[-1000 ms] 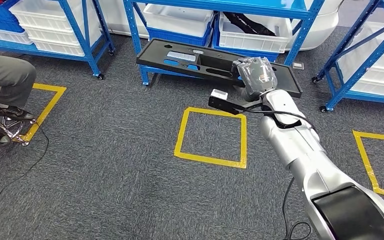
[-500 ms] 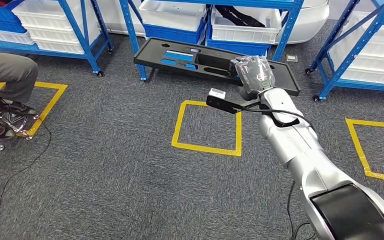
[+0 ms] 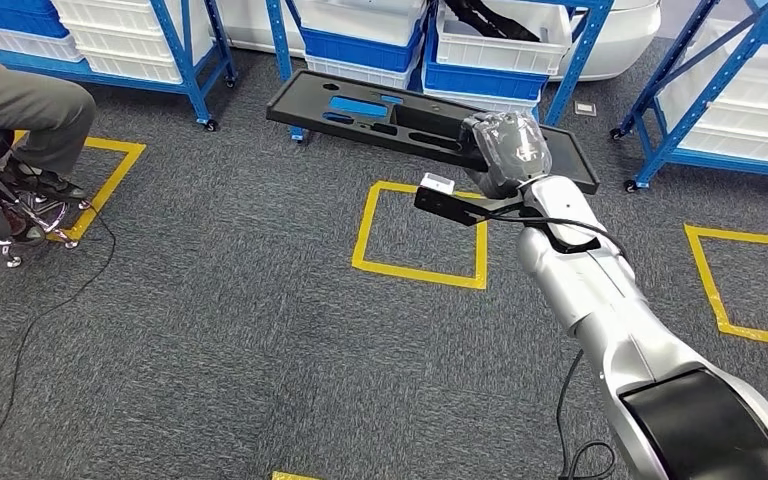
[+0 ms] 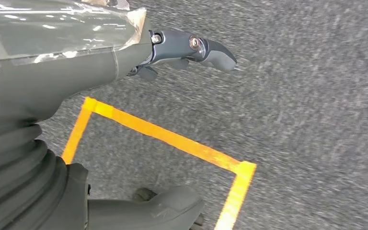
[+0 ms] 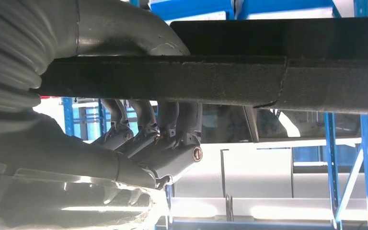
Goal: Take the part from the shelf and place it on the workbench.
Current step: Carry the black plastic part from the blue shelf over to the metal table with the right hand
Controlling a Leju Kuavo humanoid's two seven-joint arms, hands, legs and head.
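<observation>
Black moulded plastic, long and flat with cut-out pockets — that's the part [image 3: 400,120] I'm carrying right now, and it's up in the air over the grey carpet [image 3: 220,330], in front of the blue shelves [image 3: 580,45], tilted a bit in the head view. My right hand [image 3: 505,148] has it near one end: in the right wrist view the dark fingers [image 5: 167,129] hook under the part's thick edge and the panel sits across the top of the hand, so it's a proper clamp on that edge. The blue shelf shows through the pockets at the far end.

My left hand [image 4: 172,48] hangs over the carpet with its fingers loosely apart and nothing in them, above a corner of yellow floor tape [image 4: 163,136].

White bins [image 3: 505,45] sit on the lower shelf levels. There's a yellow tape square [image 3: 422,232] on the carpet just under the arm, and a seated person's leg [image 3: 30,105] at the far left. No labels or writing I can actually read anywhere.
</observation>
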